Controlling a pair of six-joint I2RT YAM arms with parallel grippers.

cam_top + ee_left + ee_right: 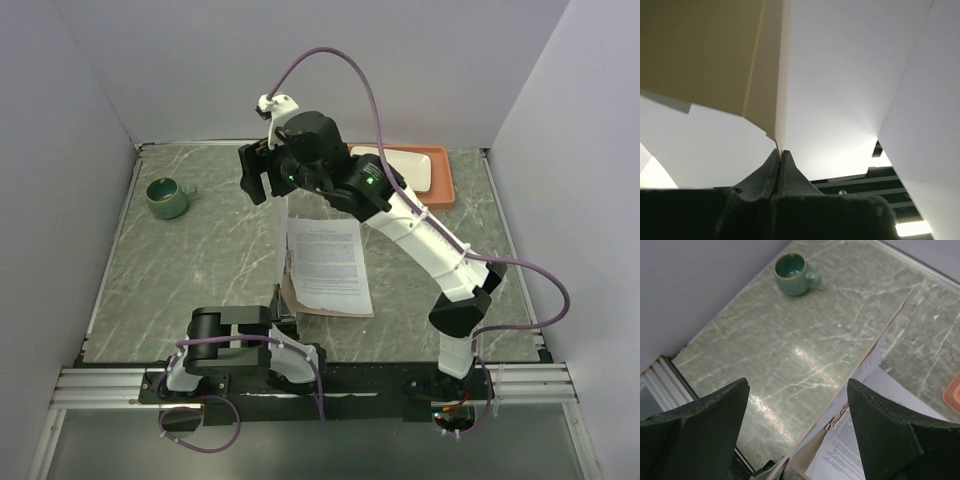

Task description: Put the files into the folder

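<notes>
The tan folder (290, 296) lies open in the middle of the table, its left cover (866, 362) lifted upright and seen edge-on. Printed files (328, 265) rest on its flat right half. At the near edge my left gripper (286, 316) is shut on that cover; its wrist view shows the tan card (700, 50) pinched at the fingertips (779, 152). My right gripper (256, 183) hangs high over the folder's far left corner, open with nothing between its fingers (798, 383).
A green cup (168, 197) (792, 273) stands at the far left. At the back right is a salmon-orange tray (442, 192) holding a white plate (395, 168). White walls close in three sides of the marbled table (200, 260).
</notes>
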